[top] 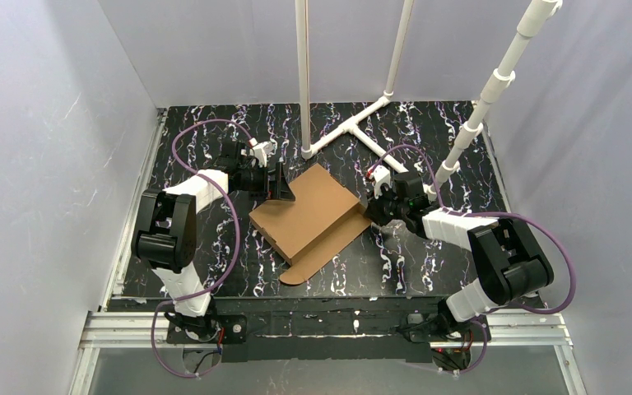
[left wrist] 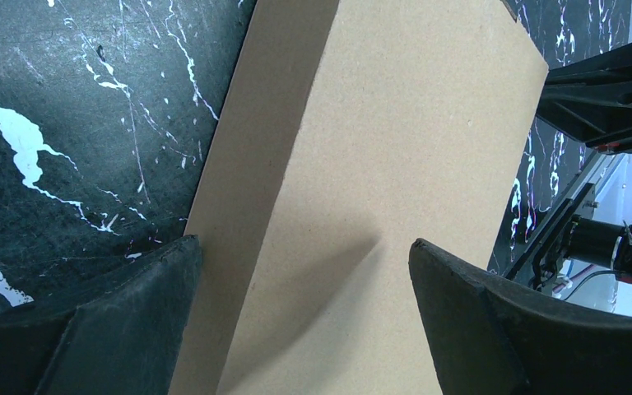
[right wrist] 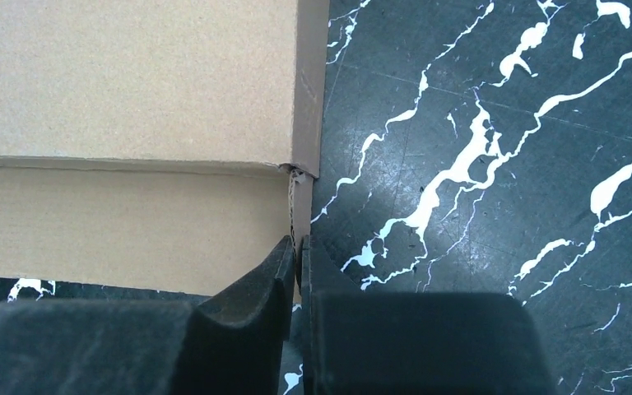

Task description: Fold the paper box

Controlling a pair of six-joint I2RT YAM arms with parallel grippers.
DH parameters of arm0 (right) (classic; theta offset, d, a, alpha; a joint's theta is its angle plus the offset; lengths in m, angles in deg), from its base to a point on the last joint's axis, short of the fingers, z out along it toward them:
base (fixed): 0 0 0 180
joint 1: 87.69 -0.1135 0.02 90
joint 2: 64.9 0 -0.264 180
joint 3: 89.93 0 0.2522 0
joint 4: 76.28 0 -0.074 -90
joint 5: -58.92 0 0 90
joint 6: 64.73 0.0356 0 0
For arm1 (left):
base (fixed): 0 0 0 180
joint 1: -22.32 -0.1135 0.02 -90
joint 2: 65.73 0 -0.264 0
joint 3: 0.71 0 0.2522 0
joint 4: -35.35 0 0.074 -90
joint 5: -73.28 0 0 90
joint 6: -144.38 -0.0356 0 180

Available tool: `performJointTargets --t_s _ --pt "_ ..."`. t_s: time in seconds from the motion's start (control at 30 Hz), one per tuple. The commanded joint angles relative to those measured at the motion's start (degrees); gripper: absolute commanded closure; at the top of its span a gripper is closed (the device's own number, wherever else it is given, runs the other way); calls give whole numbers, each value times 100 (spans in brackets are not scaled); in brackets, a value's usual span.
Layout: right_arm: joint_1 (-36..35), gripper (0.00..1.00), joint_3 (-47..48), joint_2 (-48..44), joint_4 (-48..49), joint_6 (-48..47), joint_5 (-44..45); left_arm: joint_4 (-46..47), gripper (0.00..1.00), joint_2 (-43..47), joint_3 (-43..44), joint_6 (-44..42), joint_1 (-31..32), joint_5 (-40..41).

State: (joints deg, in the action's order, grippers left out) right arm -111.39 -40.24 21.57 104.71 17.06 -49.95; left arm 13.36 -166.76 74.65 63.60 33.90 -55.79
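Seemingly right tool (right wrist: 299, 249) on box (right wrist: 132, 82) (edge)

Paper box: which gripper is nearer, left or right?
Right: the right gripper pinches an edge of the paper box. The left gripper hangs open, straddling a panel, contact unclear.

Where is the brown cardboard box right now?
In the top view, the paper box lies in the middle, between the open left claw and the right claw, which pinches its right edge.

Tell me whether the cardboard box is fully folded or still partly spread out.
Partly folded. The cardboard mailer box has a raised body, but a long flap with a rounded tab lies flat on the table.
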Motion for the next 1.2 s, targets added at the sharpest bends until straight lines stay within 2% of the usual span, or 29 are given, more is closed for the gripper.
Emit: performJointTargets --t_s 0.0,0.23,0.87,1.17 --pt "6 88 240 -122 1 -118 37 -162 5 115 56 -67 -7 -187" --pt "-15 99 282 -103 29 -211 34 -148 5 47 84 -69 -6 -363" --pt "-391 99 465 -251 -308 -671 325 -161 6 -136 163 10 3 -726" --pt "-516 99 1016 36 -1056 -737 446 -205 8 -174 212 -51 45 -946"
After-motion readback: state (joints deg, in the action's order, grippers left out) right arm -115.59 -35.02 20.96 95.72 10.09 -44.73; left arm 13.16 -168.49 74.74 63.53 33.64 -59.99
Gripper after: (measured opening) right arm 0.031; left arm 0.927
